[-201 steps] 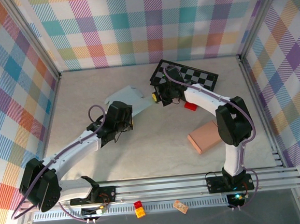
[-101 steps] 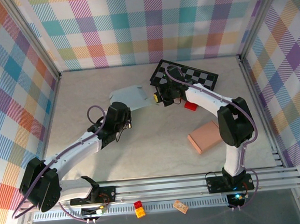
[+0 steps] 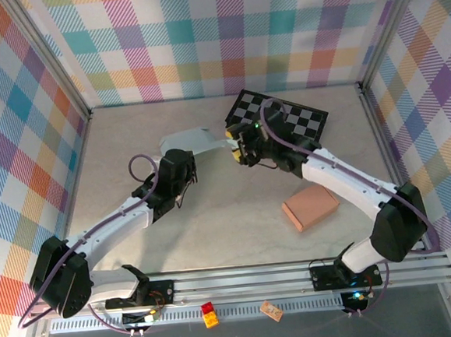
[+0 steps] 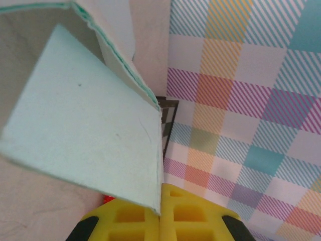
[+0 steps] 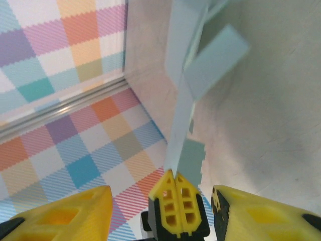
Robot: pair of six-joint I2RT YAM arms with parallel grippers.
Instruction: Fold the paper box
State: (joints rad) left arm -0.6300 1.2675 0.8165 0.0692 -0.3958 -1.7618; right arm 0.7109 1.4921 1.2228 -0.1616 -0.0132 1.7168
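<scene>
**One corner pinch carries the whole sheet: slip or tear is the risk**

From above, we see the paper box (image 3: 188, 142) partly unfolded, towards the far edge of the table (image 3: 236, 207) and a little left of its middle. Its right end is near the left corner of the checkerboard (image 3: 284, 117). The left gripper (image 3: 184, 160) meets the sheet from the near side. The right gripper (image 3: 238, 146) sits just beside the sheet's right end. We judge that a push from the right side against so small a hold could twist the card out of the pinch, or crease it off its fold lines.

In the left wrist view, the left gripper (image 4: 160, 213) is pressed together on one corner of the paper box (image 4: 85, 125), which rises and fans out to the upper left. So little card sits between the pads that a hard pull could tear the corner or let it slide free.

In the right wrist view, the right gripper's fingers (image 5: 60, 216) stand spread, gripping nothing. Between them sits the left gripper (image 5: 175, 198), pinching the card, and the paper box (image 5: 183, 108) stands edge-on above it. Closing here, we think, could strike the other gripper instead of the card.
</scene>
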